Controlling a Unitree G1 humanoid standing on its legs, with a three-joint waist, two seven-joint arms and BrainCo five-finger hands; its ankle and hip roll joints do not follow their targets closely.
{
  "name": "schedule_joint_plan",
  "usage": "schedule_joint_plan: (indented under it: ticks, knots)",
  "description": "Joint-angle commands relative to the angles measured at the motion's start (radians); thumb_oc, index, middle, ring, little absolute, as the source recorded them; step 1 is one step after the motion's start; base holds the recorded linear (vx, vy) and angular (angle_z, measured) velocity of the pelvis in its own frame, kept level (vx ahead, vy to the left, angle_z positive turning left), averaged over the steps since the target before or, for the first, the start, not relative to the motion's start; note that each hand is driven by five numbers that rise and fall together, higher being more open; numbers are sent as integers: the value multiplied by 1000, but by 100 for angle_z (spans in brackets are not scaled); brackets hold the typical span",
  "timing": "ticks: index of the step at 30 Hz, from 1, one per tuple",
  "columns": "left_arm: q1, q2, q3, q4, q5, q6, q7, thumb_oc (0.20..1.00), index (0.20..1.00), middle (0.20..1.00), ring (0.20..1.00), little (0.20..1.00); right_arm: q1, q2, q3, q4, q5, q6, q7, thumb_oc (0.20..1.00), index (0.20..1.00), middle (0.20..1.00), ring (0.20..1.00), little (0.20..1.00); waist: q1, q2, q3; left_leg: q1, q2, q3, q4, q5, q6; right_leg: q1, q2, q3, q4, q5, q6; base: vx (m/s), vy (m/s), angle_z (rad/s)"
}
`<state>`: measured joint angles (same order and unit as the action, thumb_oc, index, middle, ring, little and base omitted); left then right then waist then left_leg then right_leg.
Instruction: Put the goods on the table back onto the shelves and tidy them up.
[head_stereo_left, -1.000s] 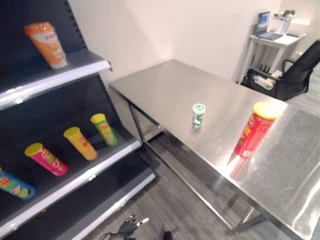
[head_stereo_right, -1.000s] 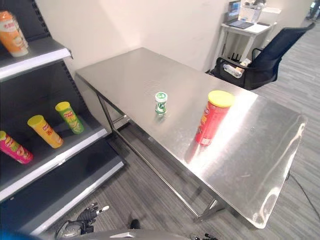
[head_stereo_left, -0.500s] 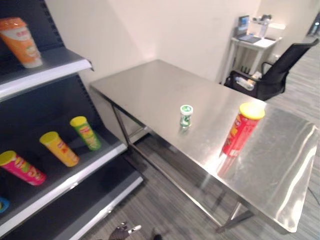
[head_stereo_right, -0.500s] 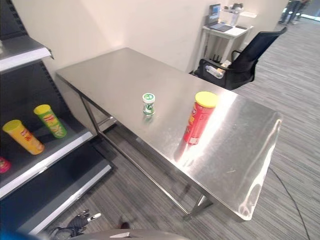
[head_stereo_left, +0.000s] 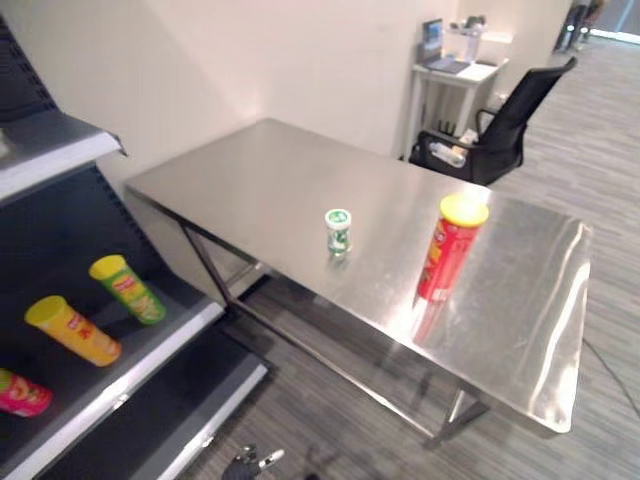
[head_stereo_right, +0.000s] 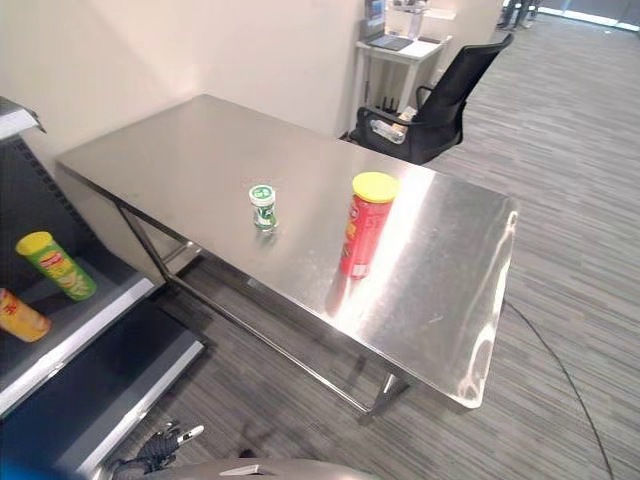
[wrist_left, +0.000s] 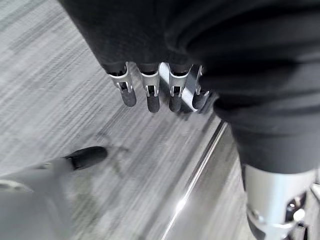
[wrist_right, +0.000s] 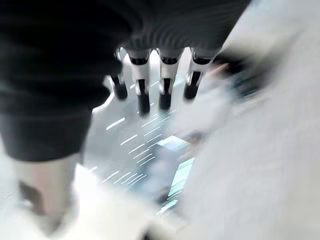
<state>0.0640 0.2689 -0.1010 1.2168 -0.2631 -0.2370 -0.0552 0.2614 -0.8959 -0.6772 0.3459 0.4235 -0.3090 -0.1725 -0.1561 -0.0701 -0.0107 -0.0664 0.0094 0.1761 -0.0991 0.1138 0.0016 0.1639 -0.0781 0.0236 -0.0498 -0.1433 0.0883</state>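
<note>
A tall red can with a yellow lid (head_stereo_left: 447, 250) stands upright on the steel table (head_stereo_left: 250, 180), toward its right half. A small green-and-white bottle (head_stereo_left: 338, 230) stands upright about a hand's width to its left. The dark shelves (head_stereo_left: 110, 375) are at the left, where a green can (head_stereo_left: 127, 289), a yellow can (head_stereo_left: 72, 329) and a pink can (head_stereo_left: 20, 392) stand on the middle board. In the left wrist view my left hand (wrist_left: 152, 92) hangs over grey floor, fingers straight and holding nothing. My right hand (wrist_right: 150, 87) also shows straight fingers with nothing in them.
A black office chair (head_stereo_left: 500, 125) and a small white side table (head_stereo_left: 455, 72) with a laptop stand behind the table's far right corner. A cream wall runs behind the table. Grey carpet (head_stereo_right: 560, 260) lies to the right and in front.
The camera has turned to the right: the shelves have slid toward the left edge and the orange can on the upper board has left the picture. The can and bottle have not moved.
</note>
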Motion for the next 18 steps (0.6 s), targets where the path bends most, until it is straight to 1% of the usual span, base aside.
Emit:
schedule_joint_plan:
  ticks: [1, 5, 6, 7, 8, 9, 10, 11, 12, 13, 14, 16, 18]
  knots:
    - [-77, 25, 5, 32, 23, -19, -5, 1000, 1000, 1000, 1000, 1000, -81, -66, 44, -99, -80, -72, 18, 1000, 1000, 1000, 1000, 1000, 61, -14, 12, 105, 27, -13, 12, -152, -55, -88, -33, -80, -36, 162, 67, 33, -26, 12]
    - [-61, 33, -13, 1, 22, -17, -27, 1000, 1000, 1000, 1000, 1000, -185, -139, 161, -225, -58, -78, 104, 1000, 1000, 1000, 1000, 1000, 95, -17, 7, 106, 27, -29, 12, -141, -61, -70, -29, -105, -36, 152, 58, 28, -25, 31]
    - [-60, 33, -11, 1, 22, -17, -27, 1000, 1000, 1000, 1000, 1000, -189, -140, 166, -223, -57, -77, 105, 1000, 1000, 1000, 1000, 1000, 92, -17, 7, 106, 27, -30, 12, -141, -61, -69, -29, -106, -36, 152, 58, 22, -32, 33]
    - [-47, 33, -18, -15, 11, -16, -33, 1000, 1000, 1000, 1000, 1000, -230, -157, 212, -229, -11, -80, 141, 1000, 1000, 1000, 1000, 1000, 107, -19, 7, 106, 27, -43, 12, -136, -64, -58, -29, -123, -36, 147, 54, 17, -27, 29]
    - [-44, 31, -19, -13, 2, -15, -35, 1000, 1000, 1000, 1000, 1000, -249, -155, 242, -229, 25, -79, 161, 1000, 1000, 1000, 1000, 1000, 117, -20, 6, 106, 26, -47, 12, -134, -65, -55, -28, -128, -36, 147, 53, 27, -39, 25]
    - [-35, 32, -20, -12, 0, -16, -38, 1000, 1000, 1000, 1000, 1000, -267, -152, 279, -238, 65, -71, 206, 1000, 1000, 1000, 1000, 1000, 125, -21, 6, 107, 25, -51, 12, -133, -66, -50, -28, -136, -37, 145, 51, 23, -25, 23]
    - [-30, 32, -22, -11, 0, -16, -44, 1000, 1000, 1000, 1000, 1000, -274, -159, 310, -242, 78, -64, 232, 1000, 1000, 1000, 1000, 1000, 129, -22, 6, 107, 25, -54, 12, -132, -68, -48, -28, -142, -37, 144, 51, 17, -22, 23]
    - [-29, 31, -19, -11, 0, -16, -44, 1000, 1000, 1000, 1000, 1000, -279, -160, 315, -240, 79, -64, 233, 1000, 1000, 1000, 1000, 1000, 126, -21, 5, 107, 25, -55, 12, -132, -68, -47, -28, -143, -37, 144, 51, 25, -26, 22]
    - [-19, 30, -22, -4, -1, -13, -53, 1000, 1000, 1000, 1000, 1000, -298, -189, 375, -244, 95, -47, 276, 1000, 1000, 1000, 1000, 1000, 139, -24, 7, 109, 24, -64, 12, -129, -70, -42, -28, -154, -37, 142, 49, 20, -17, 13]
    - [-18, 30, -20, -5, -1, -13, -53, 1000, 1000, 1000, 1000, 1000, -301, -190, 377, -242, 96, -48, 277, 1000, 1000, 1000, 1000, 1000, 137, -24, 7, 109, 24, -65, 12, -129, -70, -42, -28, -155, -37, 142, 49, 38, -30, 13]
    - [-12, 27, -19, 1, -6, -12, -57, 1000, 1000, 1000, 1000, 1000, -310, -211, 397, -245, 116, -44, 293, 1000, 1000, 1000, 1000, 1000, 142, -26, 9, 109, 24, -73, 12, -126, -73, -39, -28, -163, -37, 142, 47, 25, -18, 19]
    - [-11, 23, -18, 7, -10, -13, -54, 1000, 1000, 1000, 1000, 1000, -314, -207, 389, -246, 171, -54, 303, 1000, 1000, 1000, 1000, 1000, 145, -27, 11, 105, 24, -81, 12, -124, -75, -37, -27, -172, -37, 140, 47, 25, -19, 18]
    - [-10, 22, -14, 14, -9, -13, -53, 1000, 1000, 1000, 1000, 1000, -299, -206, 390, -268, 200, -47, 331, 1000, 1000, 1000, 1000, 1000, 146, -29, 10, 103, 24, -85, 12, -123, -78, -34, -27, -181, -37, 138, 46, 17, -14, 16]
